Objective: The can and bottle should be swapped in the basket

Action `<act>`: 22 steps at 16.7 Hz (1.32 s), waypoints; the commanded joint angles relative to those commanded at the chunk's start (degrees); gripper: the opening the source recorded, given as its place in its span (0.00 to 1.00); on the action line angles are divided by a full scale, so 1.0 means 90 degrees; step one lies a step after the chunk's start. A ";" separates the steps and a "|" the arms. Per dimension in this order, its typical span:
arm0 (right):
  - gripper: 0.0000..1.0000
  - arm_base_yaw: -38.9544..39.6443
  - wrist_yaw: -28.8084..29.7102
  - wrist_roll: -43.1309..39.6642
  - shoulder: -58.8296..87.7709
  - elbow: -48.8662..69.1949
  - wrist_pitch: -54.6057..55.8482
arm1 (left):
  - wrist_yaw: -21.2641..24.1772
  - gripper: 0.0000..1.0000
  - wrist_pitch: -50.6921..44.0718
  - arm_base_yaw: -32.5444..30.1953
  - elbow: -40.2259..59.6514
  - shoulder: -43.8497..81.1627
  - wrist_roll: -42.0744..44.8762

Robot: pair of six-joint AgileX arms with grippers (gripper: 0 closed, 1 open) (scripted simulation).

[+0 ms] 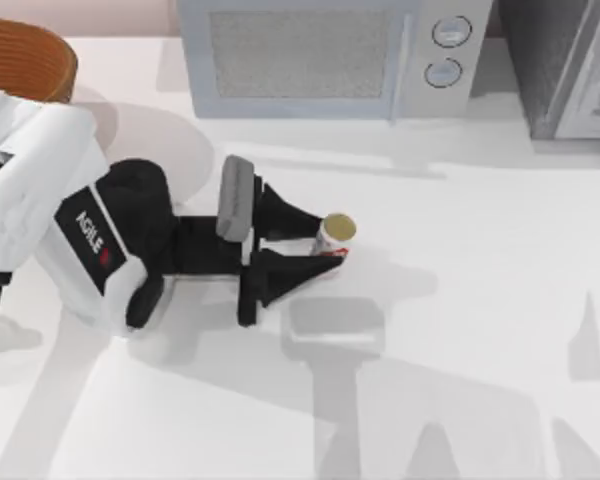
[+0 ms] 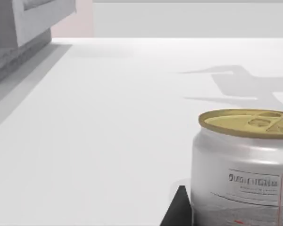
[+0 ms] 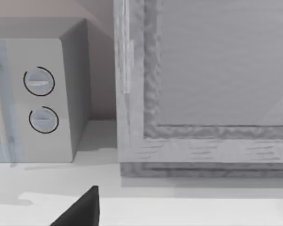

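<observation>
The small white can [image 1: 336, 232] with red markings and a dull gold top sits mid-table, between the black fingers of my left gripper [image 1: 323, 250], which is shut on it. In the left wrist view the can [image 2: 245, 165] looms close and upright, with one dark fingertip [image 2: 178, 213] against its side; its base is cut off. The orange-brown wicker basket [image 1: 25, 55] sits at the table's far left corner, behind my left arm. The bottle is out of view. A dark edge of my right gripper [image 3: 80, 212] faces the back of the table.
A pale grey microwave [image 1: 330, 55] with two round dials stands along the back edge, and a grey cabinet [image 1: 570, 65] fills the back right corner. White tabletop stretches to the right of the can and towards the front.
</observation>
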 joint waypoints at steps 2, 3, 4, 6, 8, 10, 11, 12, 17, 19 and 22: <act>1.00 0.0000 0.0000 0.0000 0.0000 0.0000 0.0000 | 0.0000 0.08 0.0000 0.0000 0.0000 0.0000 0.0000; 1.00 0.0000 0.0000 0.0000 0.0000 0.0000 0.0000 | 0.0000 0.15 0.0000 0.0000 0.0000 0.0000 0.0000; 1.00 0.0000 0.0000 0.0000 0.0000 0.0000 0.0000 | 0.0000 0.23 0.0000 0.0000 0.0000 0.0000 0.0000; 1.00 0.0000 0.0000 0.0000 0.0000 0.0000 0.0000 | 0.0000 0.38 0.0000 0.0000 0.0000 0.0000 0.0000; 1.00 0.0000 0.0000 0.0000 0.0000 0.0000 0.0000 | 0.0000 0.53 0.0000 0.0000 0.0000 0.0000 0.0000; 1.00 0.0000 0.0000 0.0000 0.0000 0.0000 0.0000 | 0.0000 0.68 0.0000 0.0000 0.0000 0.0000 0.0000; 1.00 0.0000 0.0000 0.0000 0.0000 0.0000 0.0000 | 0.0000 0.75 0.0000 0.0000 0.0000 0.0000 0.0000; 1.00 0.0000 0.0000 0.0000 0.0000 0.0000 0.0000 | 0.0000 0.83 0.0000 0.0000 0.0000 0.0000 0.0000; 1.00 0.0000 0.0000 0.0000 0.0000 0.0000 0.0000 | 0.0000 1.00 0.0000 0.0000 0.0000 0.0000 0.0000; 1.00 0.0000 0.0000 0.0000 0.0000 0.0000 0.0000 | 0.0000 1.00 0.0000 0.0000 0.0000 0.0000 0.0000; 1.00 0.0000 0.0000 0.0000 0.0000 0.0000 0.0000 | 0.0000 1.00 0.0000 0.0000 0.0000 0.0000 0.0000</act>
